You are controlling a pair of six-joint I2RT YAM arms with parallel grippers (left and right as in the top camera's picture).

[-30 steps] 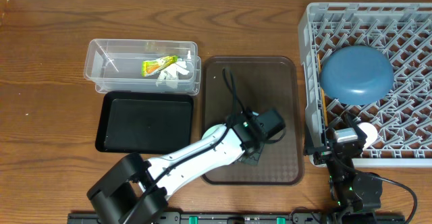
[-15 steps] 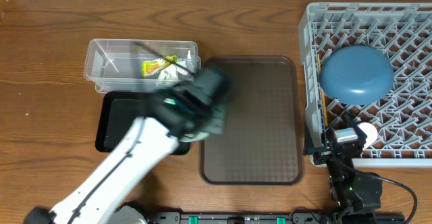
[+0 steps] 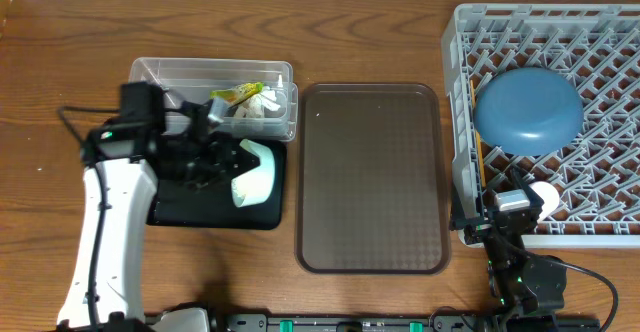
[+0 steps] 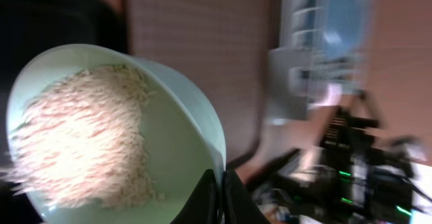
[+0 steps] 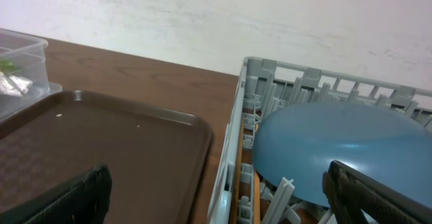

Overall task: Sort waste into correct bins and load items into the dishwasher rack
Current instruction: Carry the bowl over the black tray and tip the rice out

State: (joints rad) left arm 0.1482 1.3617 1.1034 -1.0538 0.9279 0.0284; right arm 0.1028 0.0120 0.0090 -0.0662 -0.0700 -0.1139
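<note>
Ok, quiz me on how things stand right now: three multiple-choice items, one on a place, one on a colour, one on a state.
1. Where is the bowl that the left gripper holds?
A) in the rack
B) over the black tray
C) on top of the plate

2. What colour is the plate in the rack?
A) blue
B) red
C) white

3. How is the held bowl?
A) upside down, empty
B) upright, empty
C) tipped, rice inside

Answers:
1. B: the overhead view shows the bowl above the black tray.
2. A: the plate shows blue among the rack's pegs.
3. C: the left wrist view shows rice against the tilted wall.
</note>
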